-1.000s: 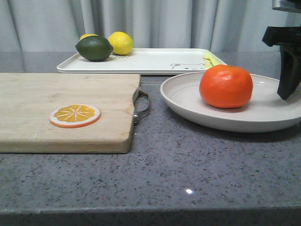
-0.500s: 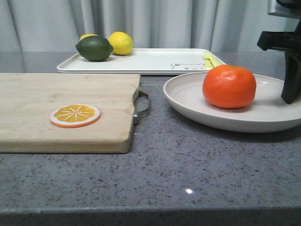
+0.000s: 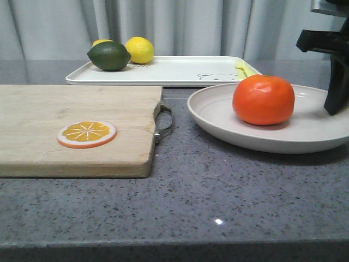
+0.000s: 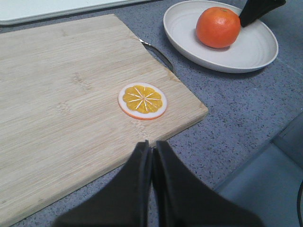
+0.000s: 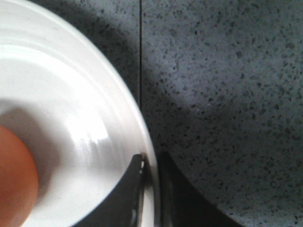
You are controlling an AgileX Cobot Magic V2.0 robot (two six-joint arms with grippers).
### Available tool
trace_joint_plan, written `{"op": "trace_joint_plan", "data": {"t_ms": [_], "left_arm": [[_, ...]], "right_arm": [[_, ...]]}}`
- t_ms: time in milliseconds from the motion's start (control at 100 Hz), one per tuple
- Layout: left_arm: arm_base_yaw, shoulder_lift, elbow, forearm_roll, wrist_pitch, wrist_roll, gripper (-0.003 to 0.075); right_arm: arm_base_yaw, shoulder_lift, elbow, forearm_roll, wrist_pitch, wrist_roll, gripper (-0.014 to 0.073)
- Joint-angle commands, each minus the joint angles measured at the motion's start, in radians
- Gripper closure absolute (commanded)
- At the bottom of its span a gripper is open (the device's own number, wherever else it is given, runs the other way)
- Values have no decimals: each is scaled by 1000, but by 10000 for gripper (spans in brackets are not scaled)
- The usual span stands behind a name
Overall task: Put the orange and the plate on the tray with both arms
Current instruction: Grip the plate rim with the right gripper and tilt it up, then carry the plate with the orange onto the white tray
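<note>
Right gripper [image 5: 150, 198] at frame's right edge, clamped on plate [image 3: 229, 123] rim, likely for lifting. Orange [image 3: 263, 100] sits on plate. Tray [image 3: 180, 73] behind, upper centre. Left gripper [image 4: 151, 156] closed, empty, short of cutting board [image 4: 71, 94].

Lemons [image 3: 139, 49] and lime [image 3: 109, 56] crowd the tray's [image 3: 180, 71] left end; middle seems free.

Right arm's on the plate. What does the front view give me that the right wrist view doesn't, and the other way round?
Front only: the tray with lemons and a lime, the cutting board with the orange slice. Right wrist only: the right claw shut on the plate rim, one finger either side. Both: plate and orange.
</note>
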Motion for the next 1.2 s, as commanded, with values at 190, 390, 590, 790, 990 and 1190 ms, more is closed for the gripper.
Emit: {"op": "trace_joint_plan", "data": {"t_ms": [190,390,590,790,990,1190], "left_arm": [[1,5,-28,-12,-65,-6,739],[1,5,-28,-12,-65,-6,739],[1,5,-28,-12,-65,-6,739],[1,5,-28,-12,-65,-6,739],[1,5,-28,-12,-65,-6,739],[1,5,-28,-12,-65,-6,739]], "right_arm": [[-26,-41,-95,42,-13,-18,661],[-44,-27,-179,184,-8,-77,661],[-47,24,-297,263,-21,-110,661],[-46,133,-462,280,9,-110,661],[-32,266,-656,293,45,-109,661],[-25,410,-844,332,75,-106,661]]}}
